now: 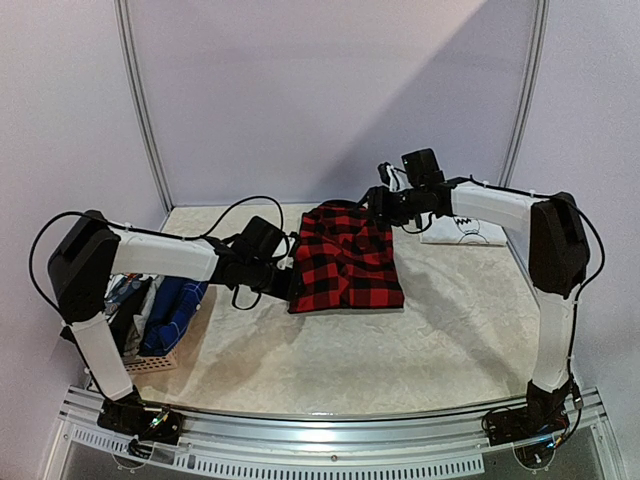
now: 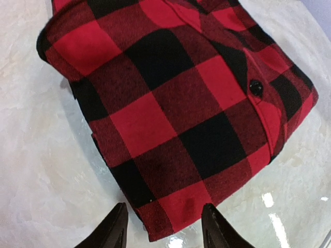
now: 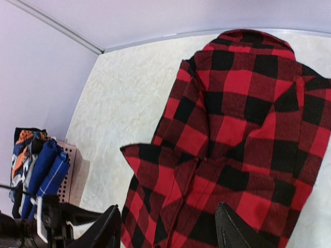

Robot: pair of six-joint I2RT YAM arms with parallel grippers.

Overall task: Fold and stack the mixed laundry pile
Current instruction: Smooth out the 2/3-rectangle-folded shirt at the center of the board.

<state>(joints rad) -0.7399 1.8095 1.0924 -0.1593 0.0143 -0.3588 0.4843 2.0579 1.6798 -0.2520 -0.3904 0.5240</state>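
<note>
The red-black plaid shirt [image 1: 345, 258] lies folded flat in the middle of the table. My left gripper [image 1: 290, 283] is at its near left edge. In the left wrist view the shirt [image 2: 176, 103] fills the frame. One corner of it lies between the spread fingers of my left gripper [image 2: 164, 230], which is open and pinches nothing. My right gripper [image 1: 380, 206] hovers at the shirt's far right corner. It stands open [image 3: 168, 232] over the plaid shirt [image 3: 238, 134], where a loose flap sticks out to the left. A white printed T-shirt [image 1: 460, 232] lies behind the right arm.
A small pinkish woven basket [image 1: 150, 362] stands at the left table edge with blue and orange-patterned garments [image 1: 170, 305] in it. The basket [image 3: 70, 170] also shows at the left of the right wrist view. Walls close off the back and both sides.
</note>
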